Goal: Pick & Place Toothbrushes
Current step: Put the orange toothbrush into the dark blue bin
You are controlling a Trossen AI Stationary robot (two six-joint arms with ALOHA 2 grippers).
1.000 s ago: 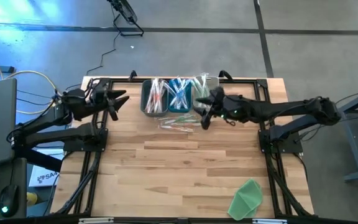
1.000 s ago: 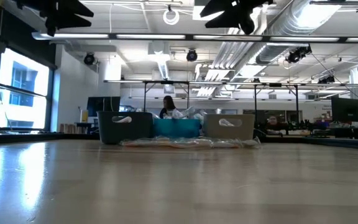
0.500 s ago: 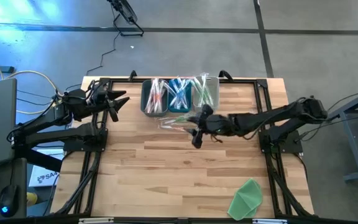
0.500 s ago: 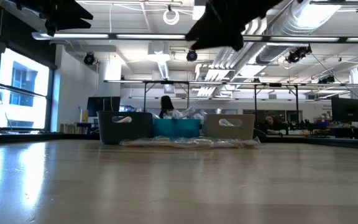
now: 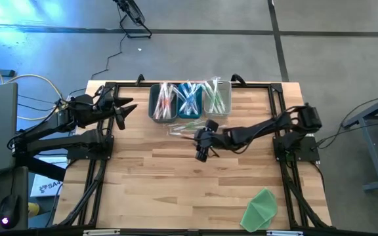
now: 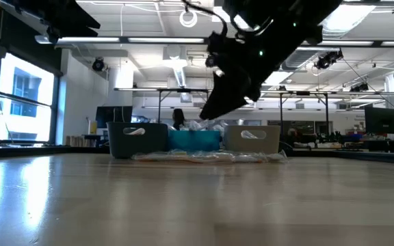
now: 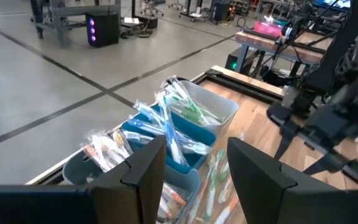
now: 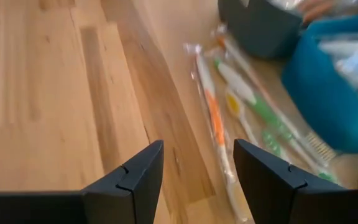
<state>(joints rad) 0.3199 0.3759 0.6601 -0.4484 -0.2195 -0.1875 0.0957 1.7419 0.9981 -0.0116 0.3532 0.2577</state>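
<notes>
**A:** Toothbrushes (image 5: 188, 130) lying loose on the table (image 5: 195, 177), just at 6 o'clock of the three bins (image 5: 190, 99), more standing bunched inside those bins up at 12 o'clock.

**B:** Swinging away from the rightmost bin over this last second, right gripper (image 5: 201, 149) now hovering at 6 o'clock of the loose pile, just off its near edge.

**A:** Showing spread jaws, nothing between them, wrapped brushes in orange and green lying ahead on the wood.

**B:** Looking like a drop just finished at the bins and a reach starting for the next loose brush.

**A:** Probably needing a descent and a shift toward 12 o'clock to straddle one.

**B:** Waiting out at 9 o'clock, left gripper (image 5: 125, 105), jaws parted and empty, pointing toward the bins.

**A:** Lying well apart at 5 o'clock, green cloth (image 5: 261, 208), playing no part.
</notes>
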